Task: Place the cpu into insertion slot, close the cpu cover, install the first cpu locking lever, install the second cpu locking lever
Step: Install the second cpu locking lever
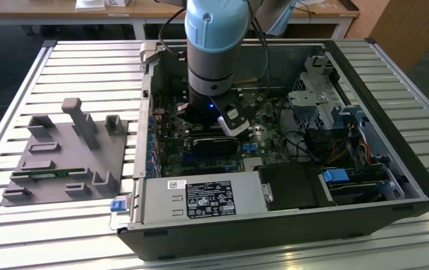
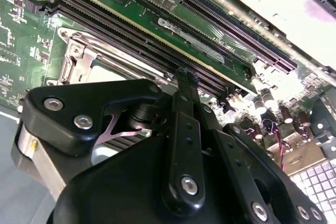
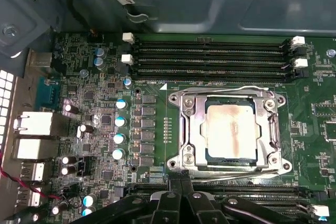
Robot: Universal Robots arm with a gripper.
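Item: cpu (image 3: 231, 131) — seated in insertion slot (image 3: 229, 157), cpu cover (image 3: 191, 129) down around it. Gripper (image 3: 182, 188) stood fingers together at the socket's edge; chip lay toward one to two o'clock from the fingertips — levers apparently latched

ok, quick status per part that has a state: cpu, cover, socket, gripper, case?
cpu: seated flat in the insertion slot, metal top facing up.
cpu cover: closed down, framing the chip.
gripper: fingers together, holding nothing, tips near the socket's edge by the memory slots.
memory slots: all unpopulated.
computer case: lying on its side, side panel off.
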